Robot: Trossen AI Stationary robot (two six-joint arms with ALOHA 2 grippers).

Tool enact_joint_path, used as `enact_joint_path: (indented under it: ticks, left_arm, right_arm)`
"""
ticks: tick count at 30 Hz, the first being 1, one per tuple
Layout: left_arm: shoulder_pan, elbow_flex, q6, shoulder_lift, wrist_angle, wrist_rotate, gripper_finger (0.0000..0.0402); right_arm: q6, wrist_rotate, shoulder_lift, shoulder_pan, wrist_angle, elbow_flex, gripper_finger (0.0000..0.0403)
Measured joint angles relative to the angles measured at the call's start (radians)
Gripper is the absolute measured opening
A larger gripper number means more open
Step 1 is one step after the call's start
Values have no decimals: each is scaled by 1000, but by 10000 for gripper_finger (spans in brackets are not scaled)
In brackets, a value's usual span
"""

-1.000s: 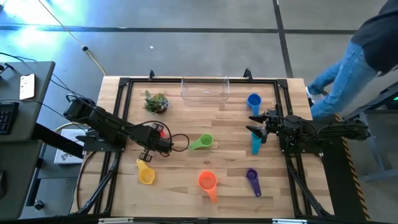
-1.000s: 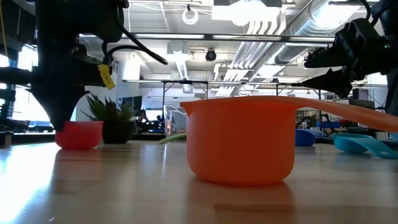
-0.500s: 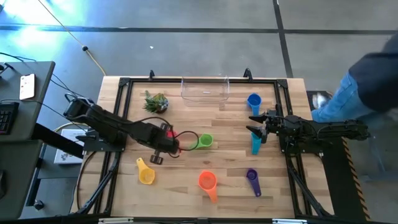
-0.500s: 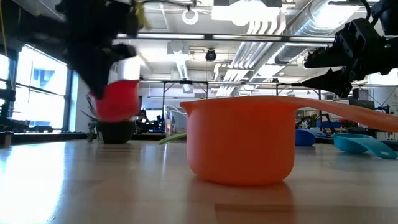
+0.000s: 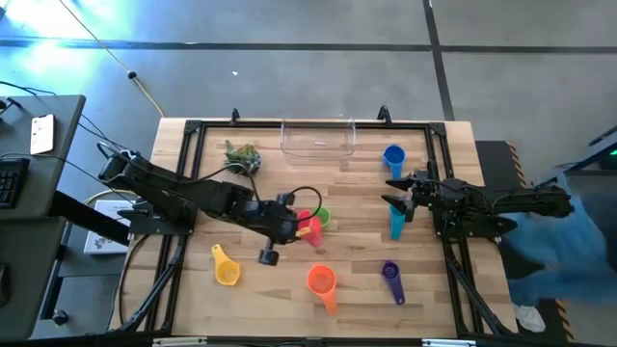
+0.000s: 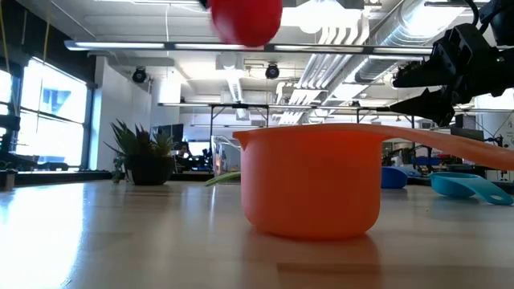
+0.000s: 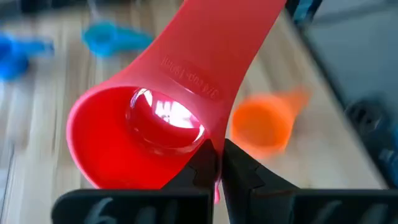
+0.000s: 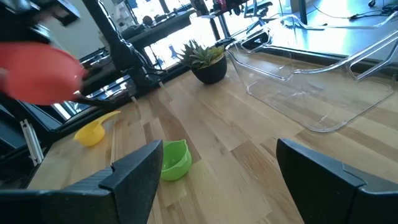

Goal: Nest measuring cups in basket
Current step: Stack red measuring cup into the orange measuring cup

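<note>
The left gripper (image 5: 297, 224) is clamping the red cup (image 5: 310, 229) by its rim and carrying it in the air, high up in front of the green cup (image 5: 319, 216) near the table centre, probably for nesting. The basket (image 5: 317, 138) is sitting at 12 o'clock. The right gripper (image 5: 397, 192), fingers spread and holding nothing, is waiting at 3 o'clock.

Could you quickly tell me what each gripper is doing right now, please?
Left gripper: shut on the red cup, held in the air above the table.
Right gripper: open, holding nothing, between the blue cup and teal cup.
</note>
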Motion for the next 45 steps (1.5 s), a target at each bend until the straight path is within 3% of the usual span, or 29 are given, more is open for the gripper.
enact_joint_path:
  ticks: [12, 26, 39, 45]
  left_arm:
    - [-63, 33, -16, 17, 231, 2, 4]
    - [-166, 32, 3, 228, 219, -21, 5]
    - [-186, 85, 8, 387, 219, -14, 5]
    - [-189, 121, 3, 427, 131, 3, 5]
  right_arm:
    - [0, 0, 0, 0, 0, 0, 304]
    - [0, 0, 1, 0, -16, 0, 304]
    - [0, 0, 1, 0, -22, 0, 304]
    - [0, 0, 1, 0, -24, 0, 304]
